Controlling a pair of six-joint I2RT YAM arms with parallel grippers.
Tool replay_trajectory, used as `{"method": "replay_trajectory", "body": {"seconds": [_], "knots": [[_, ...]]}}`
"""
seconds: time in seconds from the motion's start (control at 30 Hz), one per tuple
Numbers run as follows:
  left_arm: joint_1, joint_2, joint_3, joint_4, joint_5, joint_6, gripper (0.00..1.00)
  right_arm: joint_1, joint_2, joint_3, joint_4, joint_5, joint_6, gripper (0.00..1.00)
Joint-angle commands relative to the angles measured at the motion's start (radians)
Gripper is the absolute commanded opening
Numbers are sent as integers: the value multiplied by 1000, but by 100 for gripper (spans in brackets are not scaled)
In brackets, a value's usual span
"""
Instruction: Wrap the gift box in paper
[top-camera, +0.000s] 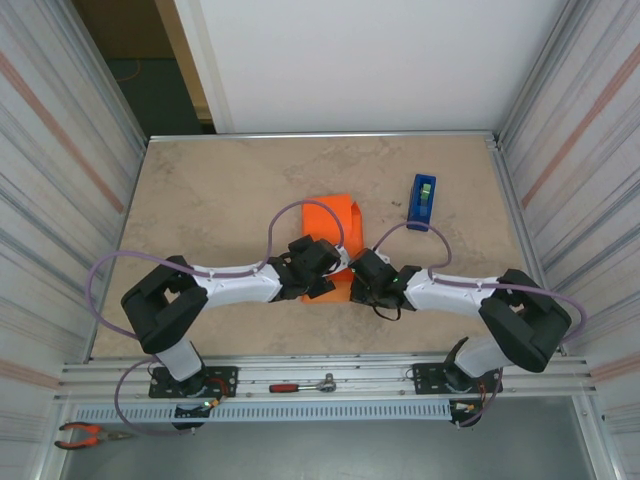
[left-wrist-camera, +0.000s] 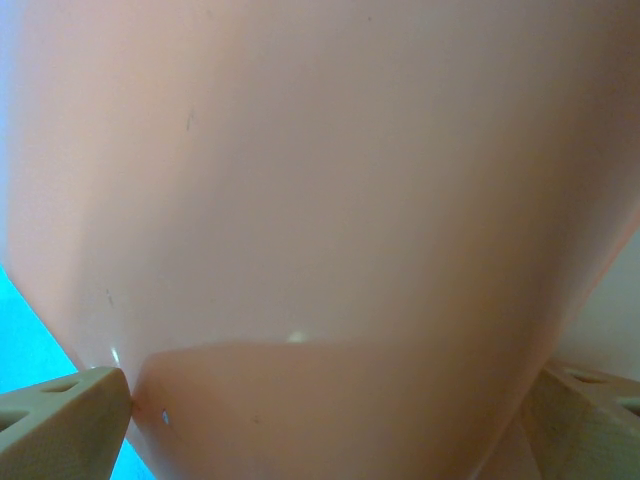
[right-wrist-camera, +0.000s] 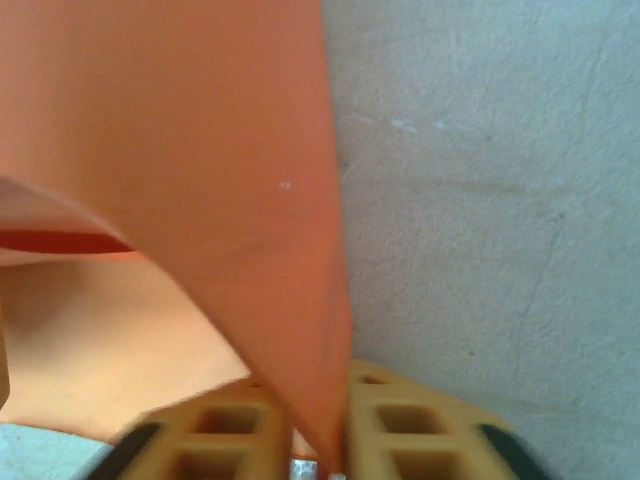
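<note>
On the beige bench (top-camera: 220, 200), my right gripper (right-wrist-camera: 322, 445) pinches an edge of the paper (top-camera: 330, 212), which spreads leftward against my nearby left gripper (top-camera: 322, 268), its jaws wide apart.

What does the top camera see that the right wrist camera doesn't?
Top camera: the left arm, the right arm, a blue tape dispenser and a red-handled tool on the front rail. Right wrist camera: up close, its jaws pinched shut on an edge of the orange paper. Both: that paper and the tan table.
</note>
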Motion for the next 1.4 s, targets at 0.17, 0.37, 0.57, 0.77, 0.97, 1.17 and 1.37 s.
{"method": "replay_trajectory", "body": {"seconds": [0.17, 0.37, 0.57, 0.77, 0.97, 1.17, 1.37], "knots": [[-8, 16, -5, -5, 1, -10, 99, 15, -30, 2, -72, 38, 8, 43], [-8, 9, -7, -5, 1, -10, 99, 23, -105, -61, -63, 52, 38, 49], [-8, 15, -6, -6, 1, -6, 99, 19, -72, -54, -37, 42, 37, 38], [-8, 17, -4, -9, 2, -7, 99, 23, -64, -23, -6, 20, 18, 0], [-8, 17, -5, -7, 5, -1, 99, 27, -100, -23, 15, -6, 28, 0], [-8, 21, -5, -6, 6, 3, 99, 26, -104, -14, 47, -33, 34, 0], [-8, 22, -5, -6, 9, 2, 99, 26, -97, -11, 88, -37, 43, 0]]}}
